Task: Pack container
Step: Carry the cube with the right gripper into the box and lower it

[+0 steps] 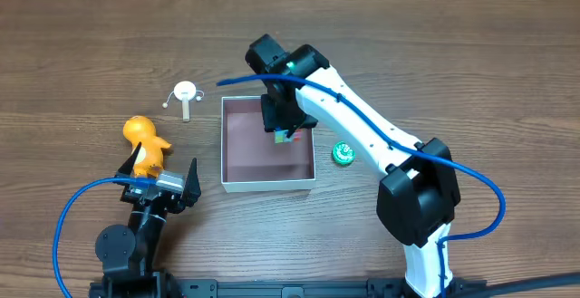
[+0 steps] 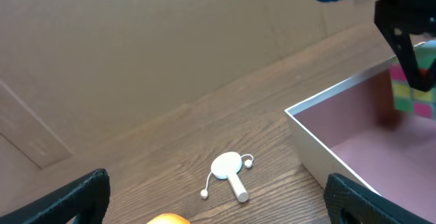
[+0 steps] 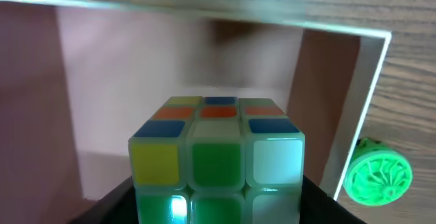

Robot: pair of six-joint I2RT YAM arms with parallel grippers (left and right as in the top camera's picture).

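Observation:
The container (image 1: 234, 144) is a shallow white box with a pinkish-mauve inside at the table's middle; it also shows in the left wrist view (image 2: 320, 152) and in the right wrist view (image 3: 368, 115). My right gripper (image 1: 286, 133) is shut on a colourful puzzle cube (image 3: 216, 157) and holds it over the box's back right part; the cube also shows in the left wrist view (image 2: 411, 93). My left gripper (image 1: 161, 178) is open and empty, left of the box, just in front of an orange duck toy (image 1: 145, 146).
A white paddle toy with two bead strings (image 1: 185, 95) lies behind and left of the box, also seen in the left wrist view (image 2: 230, 171). A green round toy (image 1: 343, 153) lies on the table right of the box, also in the right wrist view (image 3: 377, 177).

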